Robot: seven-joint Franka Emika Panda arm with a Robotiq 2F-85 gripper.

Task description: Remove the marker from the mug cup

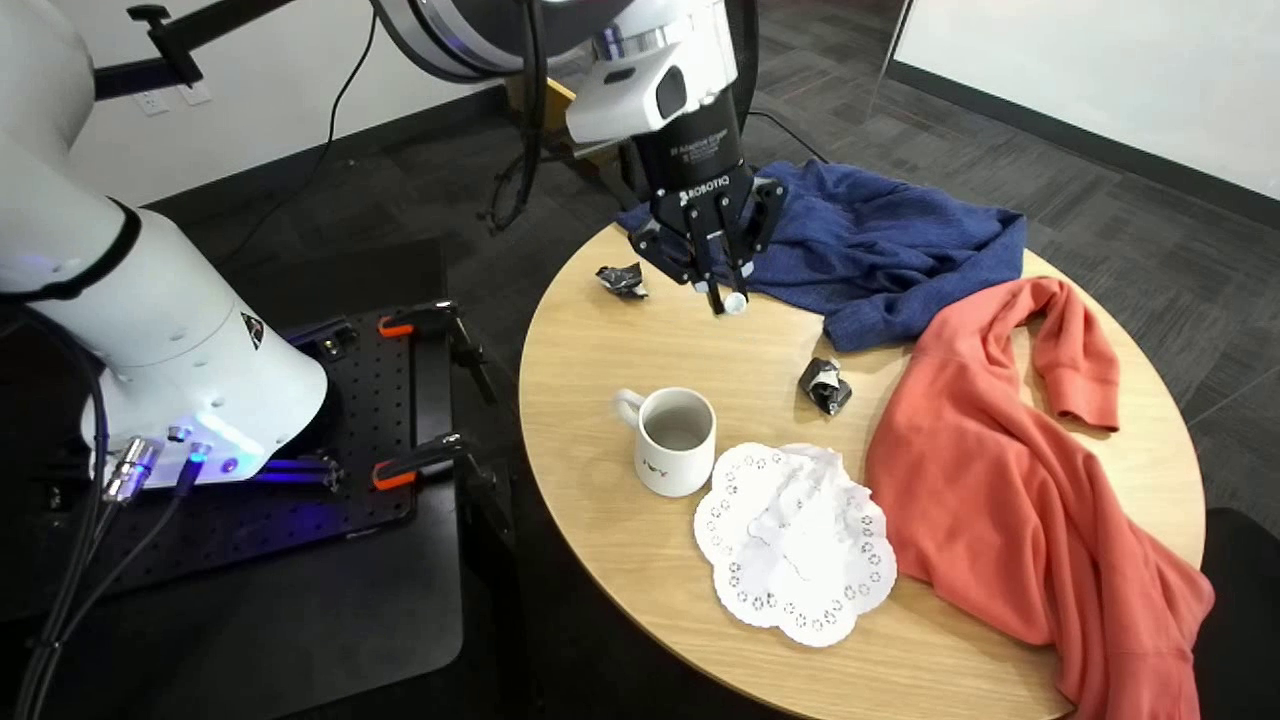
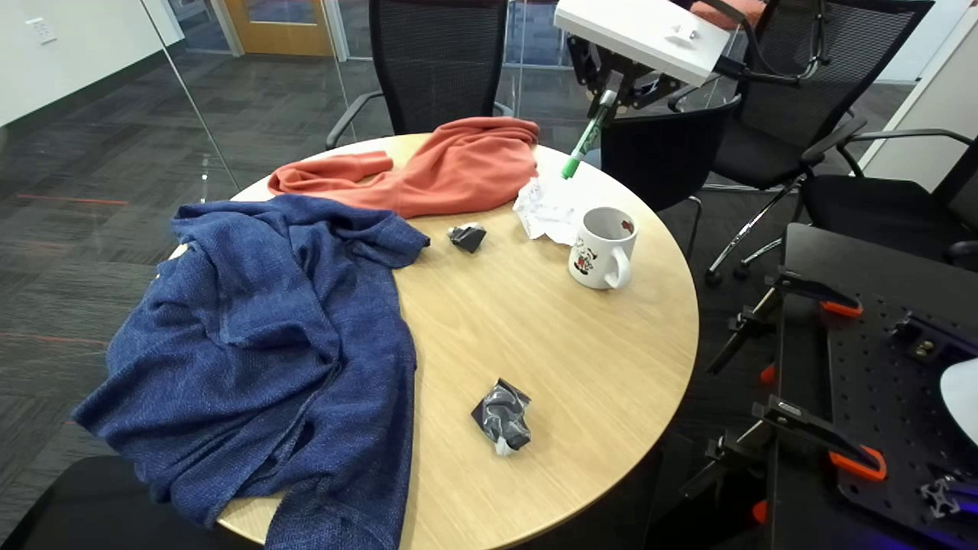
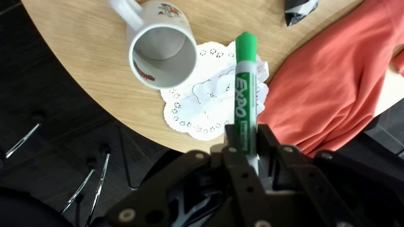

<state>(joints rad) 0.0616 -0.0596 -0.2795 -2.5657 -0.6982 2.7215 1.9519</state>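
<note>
Base [image 1: 200, 360]: left in an exterior view, looking down over most of the worktop [image 1: 600, 510].
Blue cloth [image 2: 267, 344]: near left in an exterior view, looking down from the opposite side.
Claw [image 3: 247, 130]: close in the wrist view, facing steeply down.
Mug [image 3: 162, 47], red cloth [image 3: 325, 82]: shared by all three views.

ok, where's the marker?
In the wrist view, the marker is held in the gripper, right of the mug, partly in front of the doily.

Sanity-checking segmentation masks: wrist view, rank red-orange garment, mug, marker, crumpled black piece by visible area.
1. red-orange garment, partly out of frame
2. mug
3. marker, nearest the lens, so it looks enlarged
4. crumpled black piece, partly out of frame
</note>
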